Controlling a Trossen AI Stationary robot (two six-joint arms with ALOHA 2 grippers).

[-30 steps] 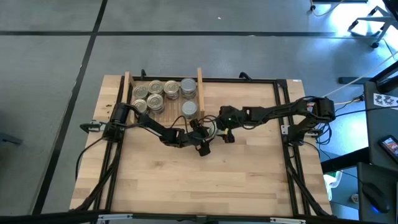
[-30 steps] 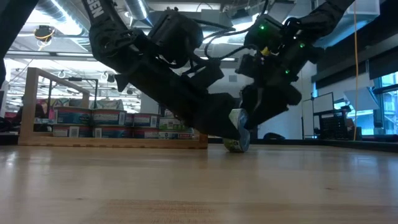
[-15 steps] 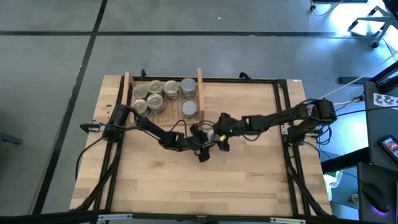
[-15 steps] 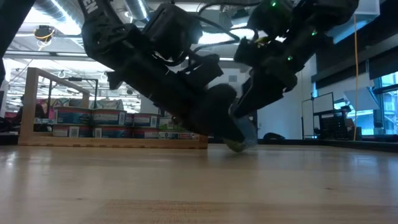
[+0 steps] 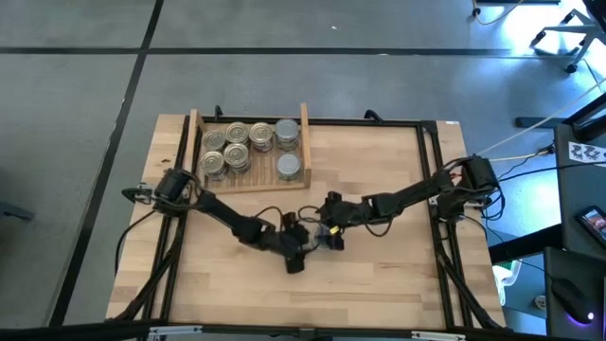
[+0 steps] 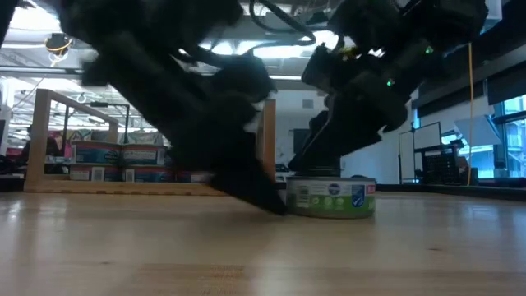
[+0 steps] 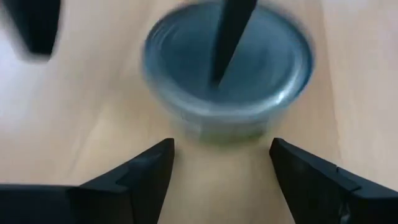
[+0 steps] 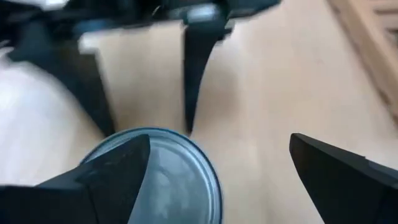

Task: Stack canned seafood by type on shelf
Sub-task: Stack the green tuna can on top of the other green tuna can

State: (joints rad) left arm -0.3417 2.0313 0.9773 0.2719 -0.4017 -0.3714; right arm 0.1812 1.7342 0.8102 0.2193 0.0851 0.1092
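Most of the job looks done: about seven stacks of tins (image 5: 236, 144) already sit on the shelf (image 5: 304, 128). One grey-topped tin (image 6: 330, 197) remains on the bench (image 5: 379, 275), well clear of the shelf. Left tool (image 7: 217, 165) and right tool (image 8: 214, 165) flank it, both spread apart, neither clamped.

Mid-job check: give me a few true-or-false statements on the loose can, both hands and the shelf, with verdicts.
1. One can stands flat on the tabletop, outside the shelf. True.
2. The left hand is shut on that can. False: its fingers are open, with the can just ahead of them.
3. The shelf is bare. False: several cans sit in it.
4. The right hand is open, close to the can. True.
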